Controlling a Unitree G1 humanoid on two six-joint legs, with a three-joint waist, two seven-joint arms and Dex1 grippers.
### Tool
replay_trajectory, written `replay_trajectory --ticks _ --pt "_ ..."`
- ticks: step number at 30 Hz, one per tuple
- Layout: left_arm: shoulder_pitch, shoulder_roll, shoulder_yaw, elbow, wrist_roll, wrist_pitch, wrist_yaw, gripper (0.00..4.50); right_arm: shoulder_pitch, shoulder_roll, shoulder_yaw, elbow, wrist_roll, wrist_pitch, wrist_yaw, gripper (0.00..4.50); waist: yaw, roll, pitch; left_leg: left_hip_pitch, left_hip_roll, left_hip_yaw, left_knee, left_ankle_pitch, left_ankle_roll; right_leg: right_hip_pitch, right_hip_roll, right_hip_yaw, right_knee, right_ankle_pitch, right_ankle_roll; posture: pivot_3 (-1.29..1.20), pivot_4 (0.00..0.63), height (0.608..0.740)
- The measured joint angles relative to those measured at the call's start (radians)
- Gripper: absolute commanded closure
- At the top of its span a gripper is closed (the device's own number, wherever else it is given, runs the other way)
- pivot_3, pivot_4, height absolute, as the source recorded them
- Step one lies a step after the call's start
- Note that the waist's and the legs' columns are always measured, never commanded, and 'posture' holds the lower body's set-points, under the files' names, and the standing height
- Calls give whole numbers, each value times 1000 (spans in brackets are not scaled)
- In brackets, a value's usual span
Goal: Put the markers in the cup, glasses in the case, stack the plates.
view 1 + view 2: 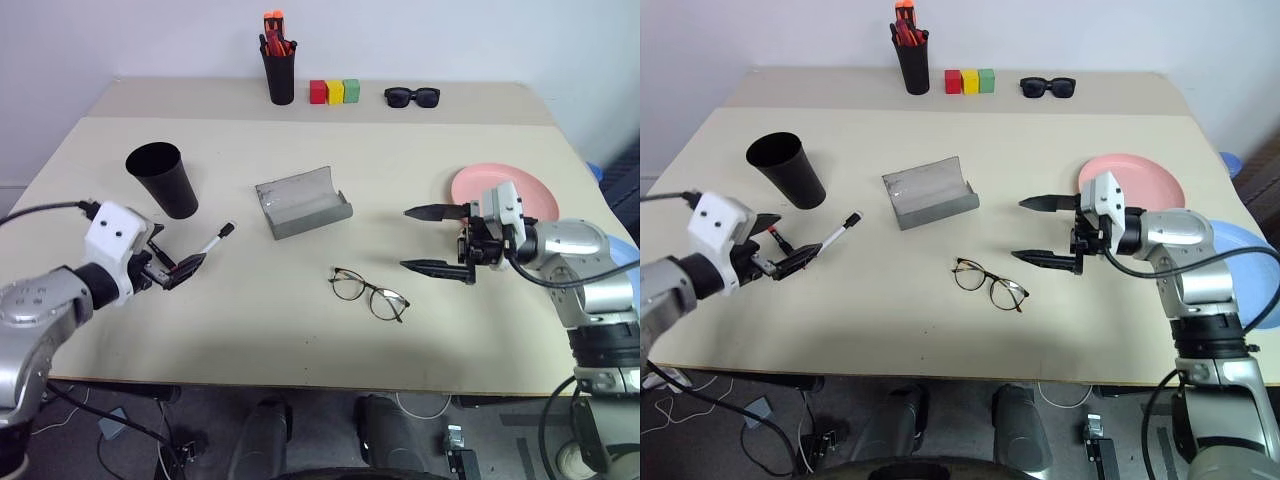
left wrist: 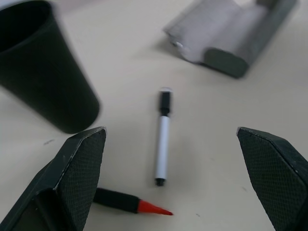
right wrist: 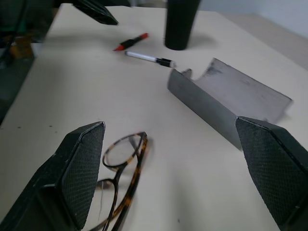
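Here we see a beige table (image 1: 300, 330) with the grey case (image 1: 302, 203) lying open near its middle, an oblong shell like a shallow trough; we place everything else from this case. The glasses (image 1: 369, 291), thin and dark-rimmed with clear lenses, lie folded on the table just in front of the case, toward the robot. To the case's left stands the cup (image 1: 164, 179), wide, tapered and matte black, upright. Between cup and case, slightly nearer the robot, lies the white marker (image 2: 162, 143) with its black cap pointing toward the case; the black marker (image 2: 130, 203) with a red cap lies just beside it, closer to the robot. The salmon pink plate (image 1: 535, 193) sits well to the case's right, and the light blue plate (image 1: 1255, 262) sits beyond it at the table's right edge.

The left gripper (image 1: 176, 262) hovers with its jaws wide and empty; both markers lie ahead of and between its fingers. The right gripper (image 1: 438, 239) hovers right of the case, jaws wide and empty, pointing toward the glasses, which lie just ahead of its lower finger.
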Motion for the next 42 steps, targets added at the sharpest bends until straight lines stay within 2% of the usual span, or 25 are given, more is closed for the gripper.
replay_trajectory --ticks 3,9,15,21,26,37,40,42 --pt "-103 40 -66 20 -11 78 -16 0 -49 24 -1 18 23 8 30 92 -2 0 0 0 0 0 -1 0 0 0 0 0 0 0 1 0 150 740" --pt "-291 51 -201 90 -12 267 -4 0 -59 53 -7 9 97 80 60 92 -3 0 0 0 1 -1 -1 0 0 -2 1 0 1 1 2 0 150 740" --pt "-415 51 -240 134 -14 365 -8 0 -49 75 -6 -32 100 82 50 92 -5 -1 1 0 1 0 -1 0 0 -2 1 0 2 1 2 0 150 740" --pt "-549 23 -320 257 10 524 34 0 -39 91 -4 -40 88 69 30 92 -4 -1 1 0 1 -1 -1 0 0 -2 1 0 3 1 2 0 150 740" --pt "-611 17 -378 356 43 564 37 0 -36 99 -2 -48 80 66 20 92 -5 -1 1 -1 1 -1 -1 0 0 -3 1 0 3 1 3 0 150 740" --pt "-782 -58 -552 646 117 560 -29 0 2 107 1 -97 78 67 0 92 -2 -2 1 -1 1 -1 0 0 0 -3 1 0 4 1 3 0 150 740" --pt "-829 -80 -615 733 145 539 -69 763 19 106 -2 -134 81 75 -13 44 -2 -2 1 -1 1 -1 0 0 0 -3 1 0 4 1 3 0 150 740" --pt "-850 -83 -659 779 172 517 -96 1781 29 105 -4 -152 82 82 -20 44 -4 -2 1 -1 1 -1 0 0 0 -4 1 0 4 1 3 0 150 740"
